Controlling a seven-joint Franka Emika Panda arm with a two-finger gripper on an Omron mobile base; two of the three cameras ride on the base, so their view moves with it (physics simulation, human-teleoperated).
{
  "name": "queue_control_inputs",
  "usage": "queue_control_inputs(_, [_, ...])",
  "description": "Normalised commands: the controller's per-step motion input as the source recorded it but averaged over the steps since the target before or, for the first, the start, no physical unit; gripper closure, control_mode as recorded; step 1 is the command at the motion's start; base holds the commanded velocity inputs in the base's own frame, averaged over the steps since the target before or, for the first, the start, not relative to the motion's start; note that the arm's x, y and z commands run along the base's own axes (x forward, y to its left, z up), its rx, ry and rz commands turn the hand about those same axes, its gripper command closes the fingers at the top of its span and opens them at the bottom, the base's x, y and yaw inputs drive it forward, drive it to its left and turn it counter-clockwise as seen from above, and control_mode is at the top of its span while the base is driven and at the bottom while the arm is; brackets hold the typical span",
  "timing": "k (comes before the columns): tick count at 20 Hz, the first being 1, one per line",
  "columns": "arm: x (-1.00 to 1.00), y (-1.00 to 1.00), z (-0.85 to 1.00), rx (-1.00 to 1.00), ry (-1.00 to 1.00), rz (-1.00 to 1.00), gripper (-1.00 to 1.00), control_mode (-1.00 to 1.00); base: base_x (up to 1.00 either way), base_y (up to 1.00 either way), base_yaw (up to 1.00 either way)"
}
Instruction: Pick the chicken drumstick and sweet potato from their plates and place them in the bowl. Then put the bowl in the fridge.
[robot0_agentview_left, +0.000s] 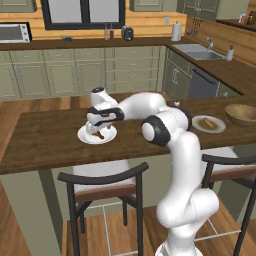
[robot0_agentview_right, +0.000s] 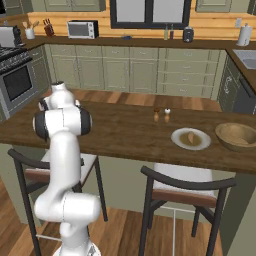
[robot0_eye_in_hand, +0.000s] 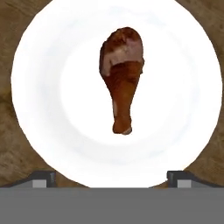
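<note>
Reddish-brown chicken drumstick (robot0_eye_in_hand: 121, 81): lies on a white plate (robot0_eye_in_hand: 39, 87) directly below the end effector (robot0_eye_in_hand: 112, 177), a little ahead of the midpoint between the fingertips. Long axis runs straight away from the end effector, crosswise to the line between the tips; thin bone end nearer, thick end farther.

End effector (robot0_agentview_left: 98, 131): jaws at full spread, holding nothing, hovering over the plate (robot0_agentview_left: 86, 135) on the wooden counter (robot0_agentview_left: 45, 140).

Sweet potato (robot0_agentview_right: 191, 137): on the second plate (robot0_agentview_right: 178, 137), well off to the side, just beside the wooden bowl (robot0_agentview_right: 226, 140).

Obscured: in the left base view the wrist covers part of the drumstick. Height above the plate hard to judge.
</note>
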Motion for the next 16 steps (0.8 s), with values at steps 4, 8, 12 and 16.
queue_control_inputs(4, [0.04, 0.0, -0.43, -0.04, 0.0, 0.0, -1.0, -1.0, 0.0, 0.0, 0.0])
queue_control_inputs(8, [0.18, 0.0, -0.17, -0.01, -0.05, 0.0, -1.0, -1.0, 0.0, 0.0, 0.0])
queue_control_inputs(12, [0.26, 0.0, -0.02, 0.0, -0.02, 0.0, -1.0, -1.0, 0.0, 0.0, 0.0])
queue_control_inputs(16, [0.16, 0.01, -0.07, 0.0, -0.01, 0.0, -1.0, -1.0, 0.0, 0.0, 0.0])
